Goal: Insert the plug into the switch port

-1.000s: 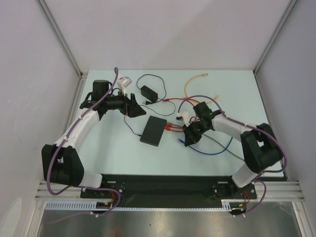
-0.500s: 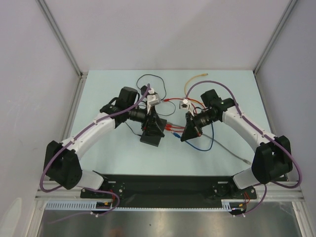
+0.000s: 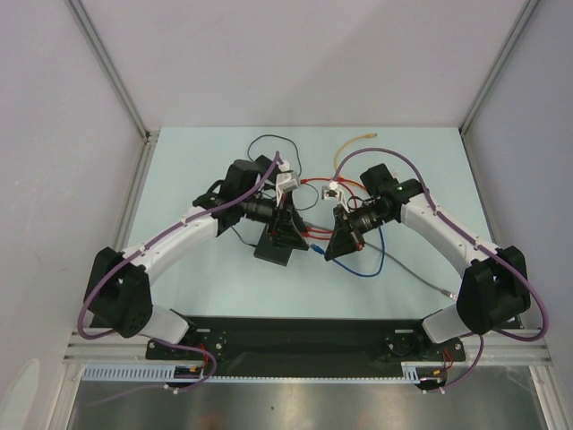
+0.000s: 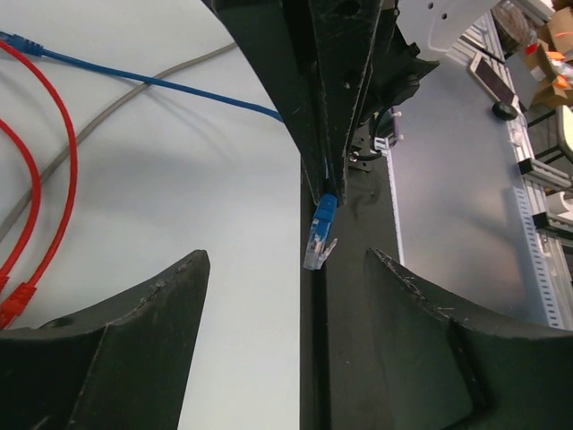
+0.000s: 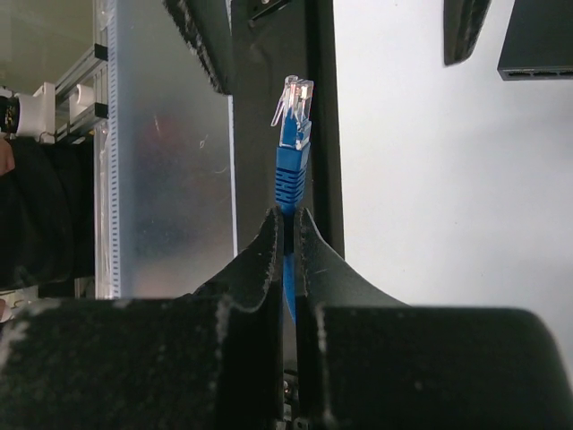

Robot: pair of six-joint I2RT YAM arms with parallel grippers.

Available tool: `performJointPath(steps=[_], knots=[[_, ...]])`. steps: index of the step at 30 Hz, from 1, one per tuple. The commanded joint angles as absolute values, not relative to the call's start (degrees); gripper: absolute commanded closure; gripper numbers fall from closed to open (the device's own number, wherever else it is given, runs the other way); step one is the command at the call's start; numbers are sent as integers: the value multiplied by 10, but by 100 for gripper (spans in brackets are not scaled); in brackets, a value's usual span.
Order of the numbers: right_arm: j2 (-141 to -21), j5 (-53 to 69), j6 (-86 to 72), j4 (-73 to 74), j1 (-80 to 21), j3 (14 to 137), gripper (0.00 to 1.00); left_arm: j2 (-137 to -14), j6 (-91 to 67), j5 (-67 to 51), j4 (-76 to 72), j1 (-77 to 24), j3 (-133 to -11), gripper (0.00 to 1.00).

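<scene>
Quick status from my end: my right tool (image 5: 288, 228) is pinched tight on the blue cable (image 4: 179, 87) just behind the plug (image 5: 294, 107). The plug sticks straight out past the fingertips, clear end forward. In the right wrist view the switch box (image 5: 540, 36) sits up and off to the right of the plug, apart from it, with the switch port (image 5: 537, 72) on the narrow edge that faces the tool. So the plug isn't lined up with it and isn't touching.

From the top camera, my left tool (image 3: 285, 231) hangs over that box, jaws spread wide with nothing in them. In the left wrist view the plug shows between the two fingers (image 4: 134, 340) but touches neither. Red cables (image 4: 54, 152) are plugged into the switch box.
</scene>
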State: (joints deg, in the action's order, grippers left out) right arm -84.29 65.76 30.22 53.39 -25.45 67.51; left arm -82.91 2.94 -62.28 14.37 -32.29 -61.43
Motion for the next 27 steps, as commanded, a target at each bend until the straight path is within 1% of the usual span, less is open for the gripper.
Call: performJointPath(steps=[1, 3, 5, 8, 11, 13, 14, 18, 22, 23, 24, 25, 26, 27], knots=[[-824, 679, 293, 522, -257, 680, 100, -835, 11, -658, 105, -336, -612, 27], [-823, 676, 287, 518, -258, 680, 100, -840, 11, -657, 110, -339, -612, 31], [-824, 675, 287, 515, -258, 680, 100, -845, 6, -660, 114, -342, -612, 33], [-823, 675, 283, 512, -258, 681, 100, -853, 4, -662, 113, -345, -610, 38], [-823, 675, 285, 515, -263, 683, 100, -855, -15, -658, 105, -346, -609, 49], [-822, 671, 286, 517, -267, 681, 100, -859, -30, -662, 94, -346, -609, 53], [-821, 668, 288, 518, -270, 681, 100, -859, -38, -665, 88, -347, -606, 57], [-821, 663, 287, 516, -273, 681, 100, -858, -75, -681, 49, -346, -592, 66], [-820, 644, 269, 503, -267, 681, 99, -853, -84, -691, 49, -346, -577, 85], [-817, 637, 265, 499, -264, 684, 89, -853, -85, -693, 53, -346, -576, 94], [-814, 614, 258, 484, -258, 685, 82, -852, -86, -693, 57, -346, -574, 97], [-810, 600, 240, 473, -244, 683, 73, -852, -96, -691, 58, -345, -569, 99], [-795, 583, 230, 460, -236, 680, 71, -853, -104, -690, 56, -344, -564, 100], [-783, 538, 221, 427, -230, 669, 69, -854, -114, -686, 49, -344, -560, 100]])
